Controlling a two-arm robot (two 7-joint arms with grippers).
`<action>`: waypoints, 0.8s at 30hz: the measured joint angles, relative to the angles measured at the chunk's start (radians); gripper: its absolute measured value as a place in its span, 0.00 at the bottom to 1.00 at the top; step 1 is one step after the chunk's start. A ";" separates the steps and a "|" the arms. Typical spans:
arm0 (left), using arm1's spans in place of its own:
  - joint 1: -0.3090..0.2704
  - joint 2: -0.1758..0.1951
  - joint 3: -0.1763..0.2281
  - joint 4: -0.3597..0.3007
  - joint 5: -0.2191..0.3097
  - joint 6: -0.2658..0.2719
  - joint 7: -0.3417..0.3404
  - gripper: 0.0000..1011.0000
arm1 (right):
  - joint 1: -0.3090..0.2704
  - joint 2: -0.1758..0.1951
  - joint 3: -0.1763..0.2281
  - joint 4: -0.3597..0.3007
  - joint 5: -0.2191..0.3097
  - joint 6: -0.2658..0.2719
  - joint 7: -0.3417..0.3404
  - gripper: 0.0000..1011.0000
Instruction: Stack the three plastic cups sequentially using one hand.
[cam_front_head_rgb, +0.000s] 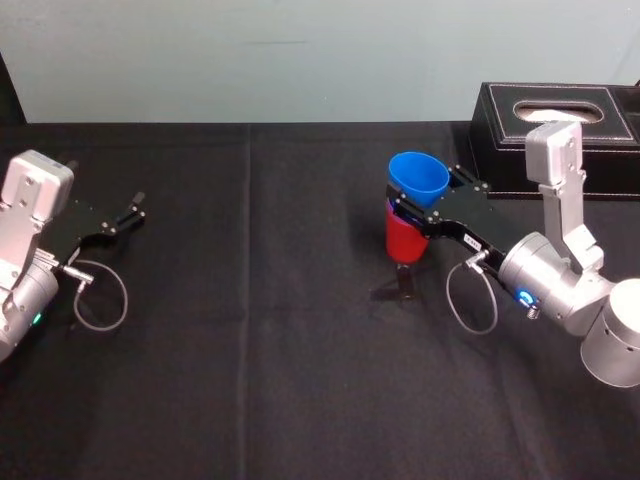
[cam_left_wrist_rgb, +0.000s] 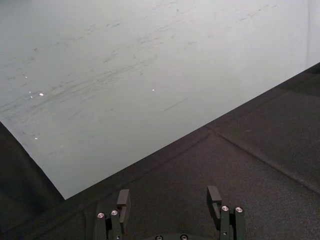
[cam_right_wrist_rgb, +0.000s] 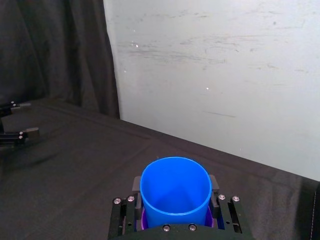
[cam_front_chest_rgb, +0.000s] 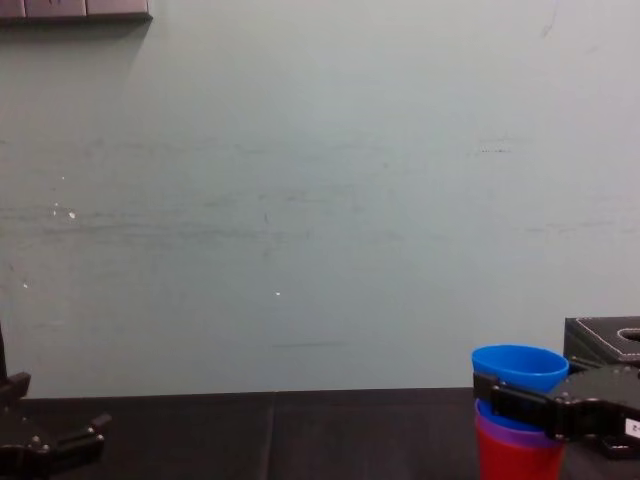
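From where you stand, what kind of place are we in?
Probably a robot test bench, not a home or shop: a table draped in black cloth against a bare pale wall, the right jaws shut on stacked plastic cups, the left jaws idle at the table's left, open.

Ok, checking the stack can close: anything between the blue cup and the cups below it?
Nothing visible. The blue cup, held by the right gripper, sits inside the purple cup, which sits in the red cup. The left gripper rests open at the far left.
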 joint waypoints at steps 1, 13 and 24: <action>0.000 0.000 0.000 0.000 0.000 0.000 0.000 0.99 | 0.000 -0.001 0.000 0.004 -0.002 -0.003 0.001 0.73; 0.000 0.000 0.000 0.000 0.000 0.000 0.000 0.99 | 0.014 -0.014 0.000 0.047 -0.027 -0.034 0.006 0.73; 0.000 0.000 0.000 0.000 0.000 0.000 0.000 0.99 | 0.019 -0.021 -0.001 0.067 -0.037 -0.044 0.009 0.73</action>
